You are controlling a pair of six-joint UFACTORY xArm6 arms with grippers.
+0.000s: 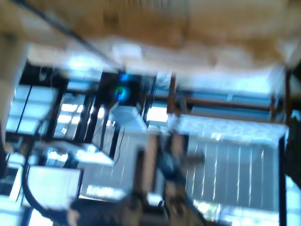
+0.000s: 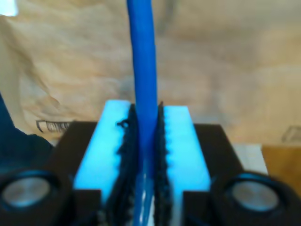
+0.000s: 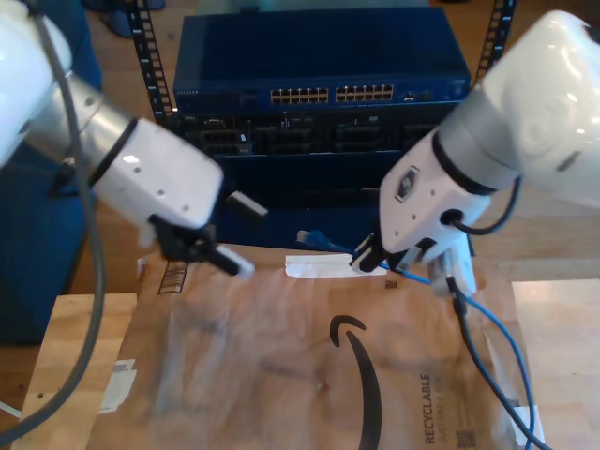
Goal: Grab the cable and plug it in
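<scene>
The blue cable (image 2: 142,56) runs straight out between the pads of my second gripper (image 2: 145,113), which is shut on it. In the exterior view that gripper (image 3: 367,260) hangs at the right, well above the brown paper. The cable's plug end (image 3: 314,240) sticks out toward the exterior view's left, and the rest of the cable (image 3: 487,342) trails down to the right. My first gripper (image 3: 241,234) hovers at the exterior view's left above the paper's far edge, fingers apart and nothing between them. The first wrist view is motion-blurred.
A dark blue network switch (image 3: 323,94) with rows of ports stands in a rack behind the table. Brown packing paper (image 3: 281,366) covers the wooden table (image 3: 75,356). A white tape strip (image 3: 314,268) lies at its far edge. A black arm cable (image 3: 469,328) hangs beside the blue one.
</scene>
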